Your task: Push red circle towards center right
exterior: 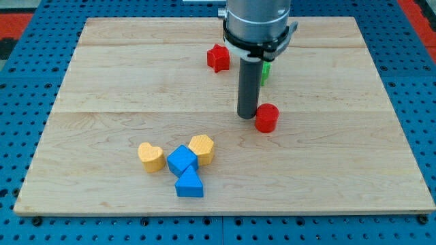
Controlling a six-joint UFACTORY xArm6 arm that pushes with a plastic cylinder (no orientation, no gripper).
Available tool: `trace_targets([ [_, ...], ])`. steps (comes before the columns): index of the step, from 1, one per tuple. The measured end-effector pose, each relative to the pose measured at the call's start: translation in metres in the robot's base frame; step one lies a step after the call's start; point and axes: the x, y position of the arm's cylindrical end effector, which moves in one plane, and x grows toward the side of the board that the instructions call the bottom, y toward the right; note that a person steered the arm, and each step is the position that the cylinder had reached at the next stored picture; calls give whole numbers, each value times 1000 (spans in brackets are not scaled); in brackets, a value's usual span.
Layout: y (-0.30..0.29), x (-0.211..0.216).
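The red circle (266, 117) is a short red cylinder lying a little right of the board's middle. My tip (246, 115) rests on the board right at its left side, touching or nearly touching it. A red star-shaped block (218, 58) lies near the view's top, left of the rod. A green block (265, 71) shows only as a sliver behind the rod.
A cluster lies at the lower left of centre: a yellow heart (151, 156), a yellow hexagon-like block (201, 148), a blue cube (182, 160) and a blue triangle (189, 184). The wooden board (340, 170) lies on a blue pegboard, with its edges all in view.
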Motion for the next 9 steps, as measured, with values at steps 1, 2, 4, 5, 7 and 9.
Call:
trace_targets([
  [1, 7, 25],
  [2, 14, 48],
  [4, 96, 6],
  [5, 49, 3],
  [7, 30, -48],
  [9, 2, -59],
])
